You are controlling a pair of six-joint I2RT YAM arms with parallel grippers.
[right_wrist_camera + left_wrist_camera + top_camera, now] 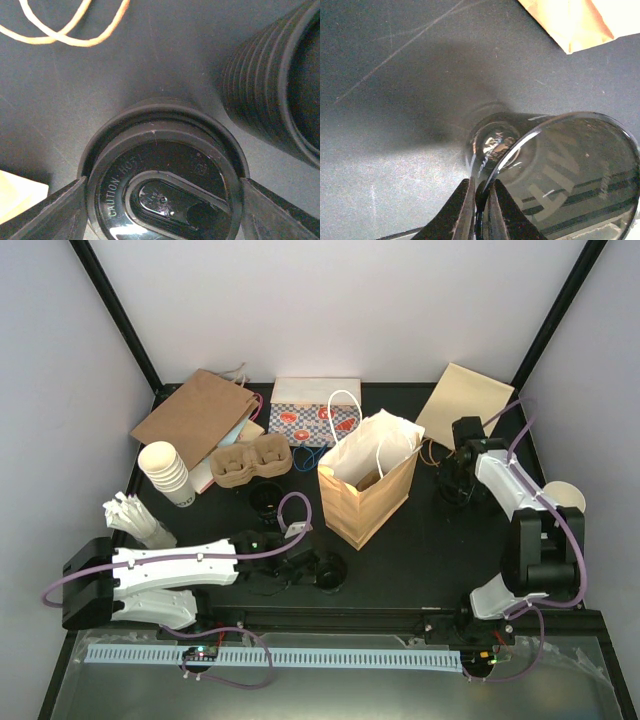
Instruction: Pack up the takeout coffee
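Observation:
One takeout coffee cup [332, 571], clear and see-through, is at the near middle of the table. In the left wrist view it [570, 170] fills the lower right, tilted with its mouth toward the camera. My left gripper [316, 569] [482, 187] is shut on its rim, one finger inside and one outside. The second cup [265, 500] stands near the cardboard tray [250, 462]. My right gripper [459, 488] [162, 200] is at the far right, its fingers touching both sides of a black "CAUTION HOT" lid [165, 165].
An open brown paper bag [368, 492] stands mid-table. A ribbed black cup [270, 85] is beside the lid. Stacked white cups [168, 472], flat bags [195, 415] [315, 418] [462, 405] and a white cup [568, 495] ring the table.

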